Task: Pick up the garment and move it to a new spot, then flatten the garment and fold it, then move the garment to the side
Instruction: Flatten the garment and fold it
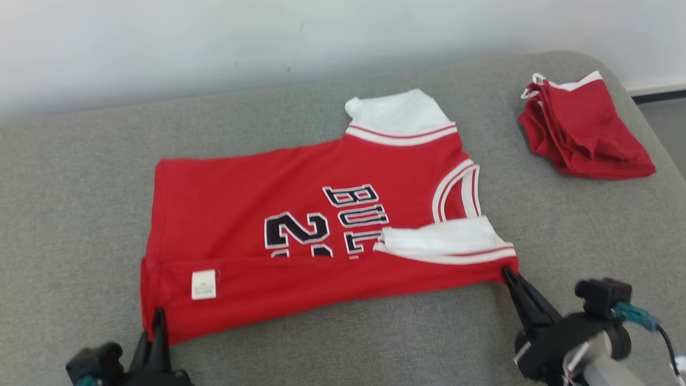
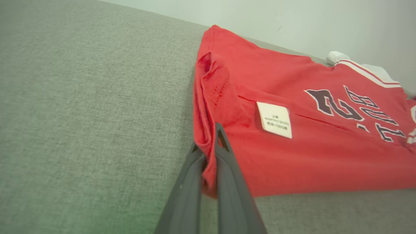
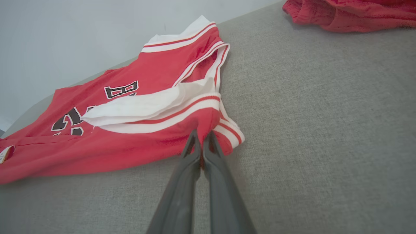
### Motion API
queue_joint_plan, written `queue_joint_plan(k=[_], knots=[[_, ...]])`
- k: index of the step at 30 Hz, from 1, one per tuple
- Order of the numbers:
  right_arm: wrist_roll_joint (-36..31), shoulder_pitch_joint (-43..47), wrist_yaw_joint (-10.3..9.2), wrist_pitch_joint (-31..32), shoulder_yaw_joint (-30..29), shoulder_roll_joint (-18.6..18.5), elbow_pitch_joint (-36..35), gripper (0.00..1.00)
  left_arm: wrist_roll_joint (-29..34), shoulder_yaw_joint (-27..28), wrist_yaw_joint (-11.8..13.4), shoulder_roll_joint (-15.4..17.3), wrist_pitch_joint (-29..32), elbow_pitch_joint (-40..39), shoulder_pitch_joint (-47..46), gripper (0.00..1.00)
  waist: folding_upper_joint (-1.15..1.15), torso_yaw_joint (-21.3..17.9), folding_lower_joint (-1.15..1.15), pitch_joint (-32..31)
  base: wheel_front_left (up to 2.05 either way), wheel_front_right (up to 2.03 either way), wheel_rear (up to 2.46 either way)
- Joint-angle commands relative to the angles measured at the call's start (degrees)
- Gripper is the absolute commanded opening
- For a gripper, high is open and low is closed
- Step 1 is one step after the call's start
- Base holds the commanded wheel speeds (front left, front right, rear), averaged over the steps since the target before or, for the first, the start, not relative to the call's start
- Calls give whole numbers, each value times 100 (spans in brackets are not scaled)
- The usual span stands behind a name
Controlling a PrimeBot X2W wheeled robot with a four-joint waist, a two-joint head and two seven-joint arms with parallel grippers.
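The red sleeveless jersey with white trim point(image 1: 241, 193) bears black letters "BUL" point(image 1: 363, 214) with a numeral "2" point(image 1: 293, 229) beside them. The print on its white tag point(image 1: 203, 284) is too small to read.

Red sleeveless jersey point(image 1: 241, 187) with white-and-red trim and dark lettering. The number starts with a 2; the rest is covered, I think. It lies flat and sideways, well left of the folded red pile point(image 1: 587, 134), neck end toward that pile. Its near long edge is folded over the front, white tag point(image 1: 203, 284) showing.
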Motion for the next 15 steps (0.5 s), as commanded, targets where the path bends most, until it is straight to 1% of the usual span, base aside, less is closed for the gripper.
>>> queue_joint_plan(k=[1, 6, 11, 12, 13, 14, 15], knots=[[67, 264, 2, 0, -22, -127, -165, 0, -23, -13, 23, 7, 51, -146, 234, 0, 0, 100, 0, -180, 0, 0, 0], [163, 979, 2, 186, -210, -337, -652, 0, -94, -20, 177, -56, 147, -638, 790, 0, 0, 182, 0, -271, 0, 0, 0], [161, 1568, 2, 457, -525, -242, -1018, 0, -133, -49, 316, -99, 247, -952, 1161, 0, 0, 263, 0, -307, 0, 0, 0], [52, 1635, 2, 465, -594, -239, -1067, 0, -109, -73, 344, -134, 247, -992, 1198, 56, 0, 281, 0, -322, 0, 0, 0], [-89, 1692, 2, 441, -638, -246, -1129, 74, -118, -92, 360, -173, 231, -1034, 1218, 100, 0, 296, 0, -338, 0, 0, 0], [-201, 1747, 2, 438, -668, -217, -1187, 100, -130, -92, 369, -186, 209, -1071, 1234, 100, 0, 305, 0, -355, 0, 0, 0], [-201, 1747, 2, 438, -668, -217, -1187, 100, -130, -92, 369, -186, 209, -1071, 1234, 100, 0, 305, 0, -355, 0, 0, 0]])
